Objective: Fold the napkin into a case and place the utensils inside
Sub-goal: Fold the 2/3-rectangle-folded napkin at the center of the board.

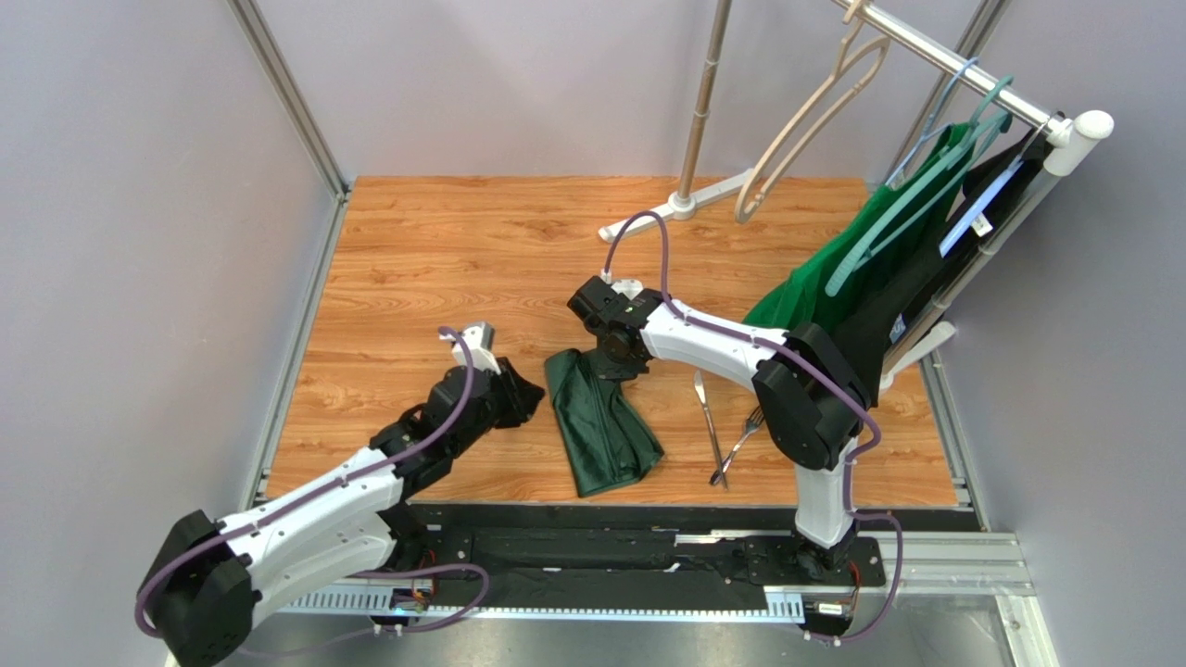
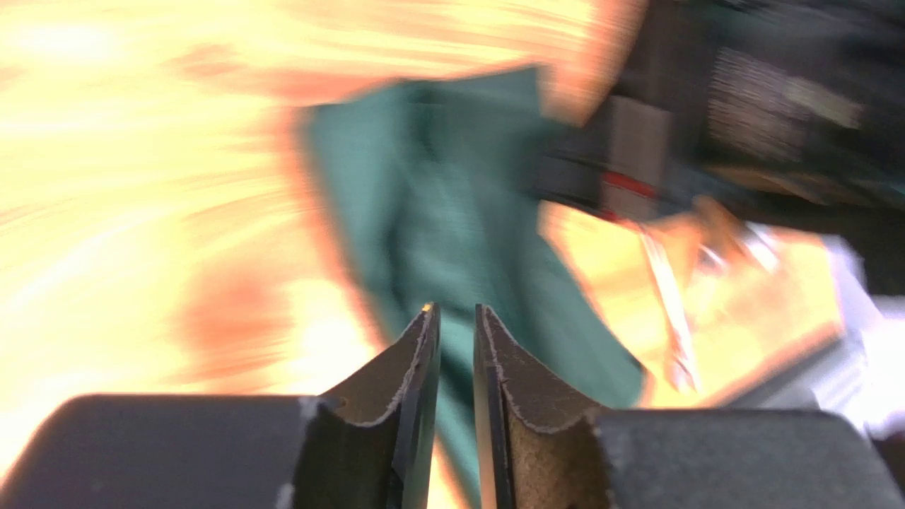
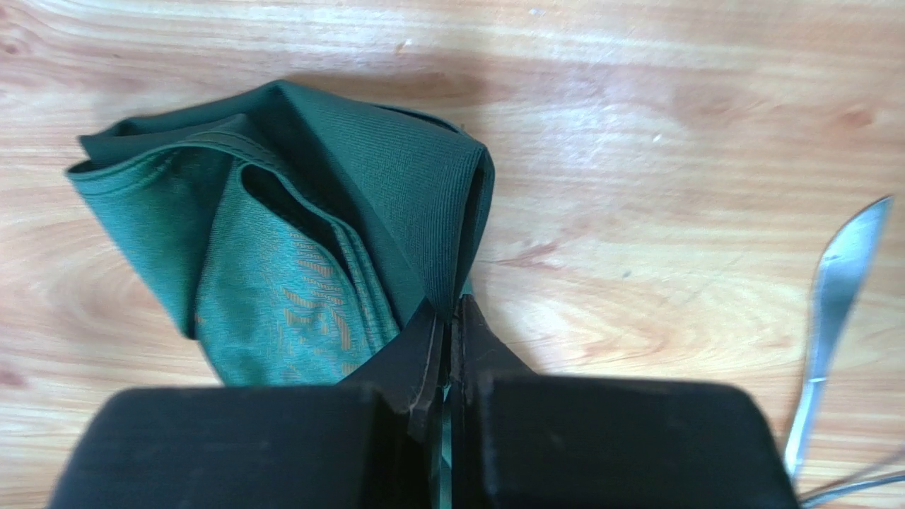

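- My right jaws pinch the far end of the napkin (image 1: 600, 424).
- My left jaws are a little apart, holding nothing.
- The napkin lies bunched on the bench (image 1: 418, 264), with the fork (image 1: 738, 442) and knife (image 1: 707, 417) to its right.

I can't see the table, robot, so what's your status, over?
Left gripper empty, jaws narrowly apart, short of the cloth. Right gripper shut on bunched napkin's far end. Knife and fork lie to its right, not in the way.

Orange-brown wood-grain tabletop (image 1: 418, 264). Lying on it: bunched dark green cloth napkin (image 1: 602, 431), near centre. Two slim silver metal utensils (image 1: 706, 406) just right of it. White metal rack foot (image 1: 654, 216) at far edge.
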`<state>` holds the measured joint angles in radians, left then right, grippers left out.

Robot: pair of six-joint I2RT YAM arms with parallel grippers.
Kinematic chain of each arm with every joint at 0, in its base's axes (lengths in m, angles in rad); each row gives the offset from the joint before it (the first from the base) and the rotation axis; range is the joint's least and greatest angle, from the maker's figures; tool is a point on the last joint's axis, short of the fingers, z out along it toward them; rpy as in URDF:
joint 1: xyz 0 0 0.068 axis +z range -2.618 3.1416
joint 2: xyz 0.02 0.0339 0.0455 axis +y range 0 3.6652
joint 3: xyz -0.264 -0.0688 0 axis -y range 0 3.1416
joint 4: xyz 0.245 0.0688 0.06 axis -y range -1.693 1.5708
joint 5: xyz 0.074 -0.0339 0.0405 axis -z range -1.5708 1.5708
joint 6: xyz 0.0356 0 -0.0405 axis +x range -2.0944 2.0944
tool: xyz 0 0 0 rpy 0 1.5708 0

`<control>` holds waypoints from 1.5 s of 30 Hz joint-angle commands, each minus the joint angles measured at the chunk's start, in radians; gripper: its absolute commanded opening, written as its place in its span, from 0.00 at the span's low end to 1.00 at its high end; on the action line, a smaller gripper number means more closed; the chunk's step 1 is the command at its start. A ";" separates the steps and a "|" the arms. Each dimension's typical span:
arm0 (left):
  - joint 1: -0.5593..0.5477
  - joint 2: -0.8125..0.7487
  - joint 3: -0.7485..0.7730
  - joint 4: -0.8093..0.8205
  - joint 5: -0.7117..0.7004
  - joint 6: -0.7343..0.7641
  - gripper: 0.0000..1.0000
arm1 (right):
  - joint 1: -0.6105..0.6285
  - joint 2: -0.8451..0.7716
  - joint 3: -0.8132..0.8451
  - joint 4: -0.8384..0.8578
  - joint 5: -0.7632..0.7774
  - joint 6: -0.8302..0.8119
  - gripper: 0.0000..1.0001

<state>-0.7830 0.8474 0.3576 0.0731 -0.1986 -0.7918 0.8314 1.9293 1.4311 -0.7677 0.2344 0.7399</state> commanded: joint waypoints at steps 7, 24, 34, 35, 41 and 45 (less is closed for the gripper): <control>0.195 0.442 0.165 -0.181 0.154 -0.070 0.06 | 0.006 -0.024 0.034 0.022 0.074 -0.145 0.00; 0.172 0.807 0.236 0.178 0.344 -0.139 0.04 | 0.087 0.155 0.313 -0.288 0.252 0.015 0.00; 0.171 0.849 0.204 0.292 0.355 -0.198 0.04 | 0.127 0.223 0.332 -0.299 0.368 0.127 0.00; 0.169 0.852 0.201 0.301 0.358 -0.201 0.04 | 0.127 0.221 0.327 -0.289 0.364 0.133 0.00; 0.171 0.891 0.181 0.364 0.366 -0.224 0.04 | 0.140 0.178 0.215 -0.104 0.269 0.141 0.08; 0.174 0.912 0.179 0.378 0.373 -0.221 0.04 | 0.138 0.162 0.174 -0.010 0.246 0.128 0.11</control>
<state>-0.6014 1.7046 0.5621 0.5079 0.1917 -1.0492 0.9218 2.1376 1.6382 -0.9134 0.4980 0.8444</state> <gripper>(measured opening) 0.042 0.110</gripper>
